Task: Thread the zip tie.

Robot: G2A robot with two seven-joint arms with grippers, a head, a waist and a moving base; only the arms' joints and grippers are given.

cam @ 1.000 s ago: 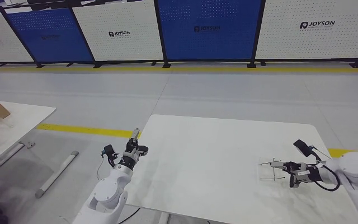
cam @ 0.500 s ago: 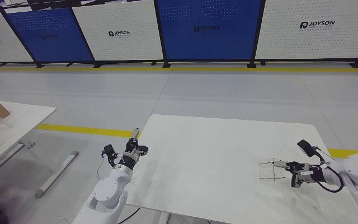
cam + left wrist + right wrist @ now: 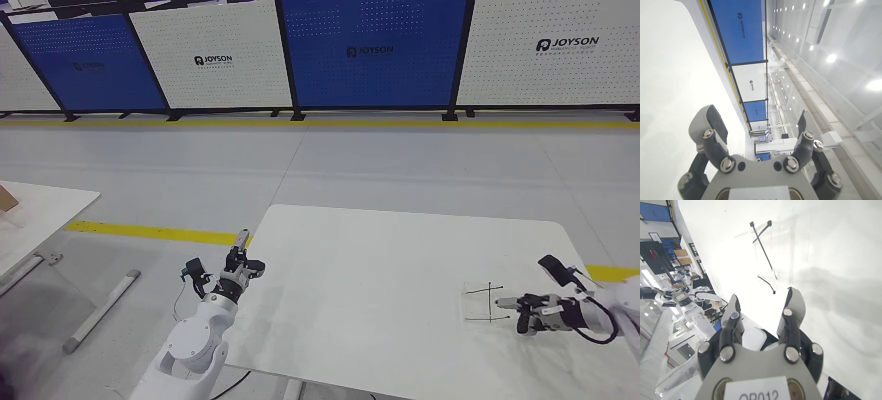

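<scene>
Two crossed zip ties (image 3: 762, 249) near right edge of worktop (image 3: 380, 290) | step, as I judge: grip one tie close to tail, leave head free for threading | right arm (image 3: 548, 308) low, just beside them, jaws partly open, closing, empty | left arm (image 3: 215, 300) at left edge, jaws open, empty

The zip ties (image 3: 489, 291) lie on the desk (image 3: 380, 270) near its right edge, the right end effector (image 3: 501, 302) just beside them, the left end effector (image 3: 241, 240) at its left edge.
</scene>
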